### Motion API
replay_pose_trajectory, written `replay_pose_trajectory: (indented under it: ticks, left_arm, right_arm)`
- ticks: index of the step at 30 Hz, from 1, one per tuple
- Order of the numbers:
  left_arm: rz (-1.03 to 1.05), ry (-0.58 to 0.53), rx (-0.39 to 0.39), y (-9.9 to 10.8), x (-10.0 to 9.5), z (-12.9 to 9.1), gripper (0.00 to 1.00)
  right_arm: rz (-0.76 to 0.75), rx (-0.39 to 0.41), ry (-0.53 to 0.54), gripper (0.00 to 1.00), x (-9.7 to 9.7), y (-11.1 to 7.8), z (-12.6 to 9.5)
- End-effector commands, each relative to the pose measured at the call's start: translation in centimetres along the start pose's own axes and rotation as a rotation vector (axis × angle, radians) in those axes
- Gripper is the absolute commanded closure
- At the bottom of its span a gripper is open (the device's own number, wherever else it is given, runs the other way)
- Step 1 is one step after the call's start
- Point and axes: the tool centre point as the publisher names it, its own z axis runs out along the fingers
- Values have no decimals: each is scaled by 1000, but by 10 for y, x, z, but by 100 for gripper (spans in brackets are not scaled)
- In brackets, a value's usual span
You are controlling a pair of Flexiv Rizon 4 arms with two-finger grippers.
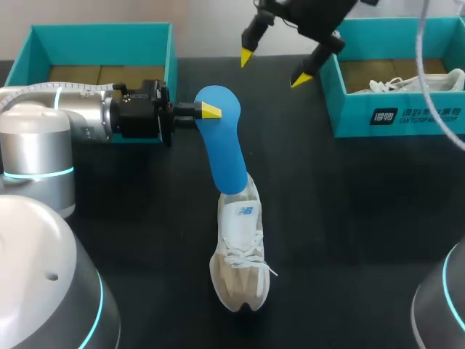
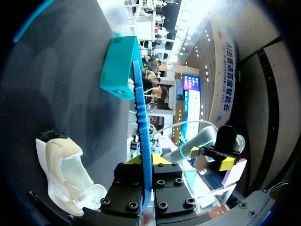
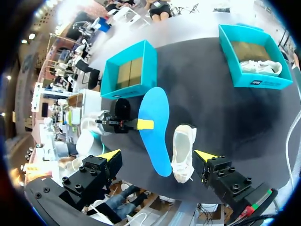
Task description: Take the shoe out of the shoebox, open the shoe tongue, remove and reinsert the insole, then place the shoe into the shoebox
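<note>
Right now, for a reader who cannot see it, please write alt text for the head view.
The left gripper pinches one end of a blue insole, whose other end is by the heel of a white shoe on the black table. The right gripper hangs open near a teal shoebox.

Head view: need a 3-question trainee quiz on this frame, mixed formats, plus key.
1. True or false: the right gripper is shut on the blue insole.
2. The second shoe lies in: A) the left shoebox; B) the right shoebox; C) neither.
3. Fill in: the white sneaker stands on the ___.
Key: 1 false: it hangs open above the table, and the left gripper holds the insole. 2 B. 3 table.
</note>
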Motion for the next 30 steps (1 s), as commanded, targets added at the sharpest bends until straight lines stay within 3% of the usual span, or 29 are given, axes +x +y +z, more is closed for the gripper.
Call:
replay_pose_trajectory:
  ticks: [1, 14, 30]
  left_arm:
    - [0, 0, 0, 0, 0, 0, 100]
    - [0, 0, 0, 0, 0, 0, 100]
    - [0, 0, 0, 0, 0, 0, 100]
  right_arm:
    - [7, -19, 704, 0, -10, -3, 6]
    - [22, -12, 850, 0, -18, 7, 16]
    - [68, -8, 897, 0, -20, 0, 31]
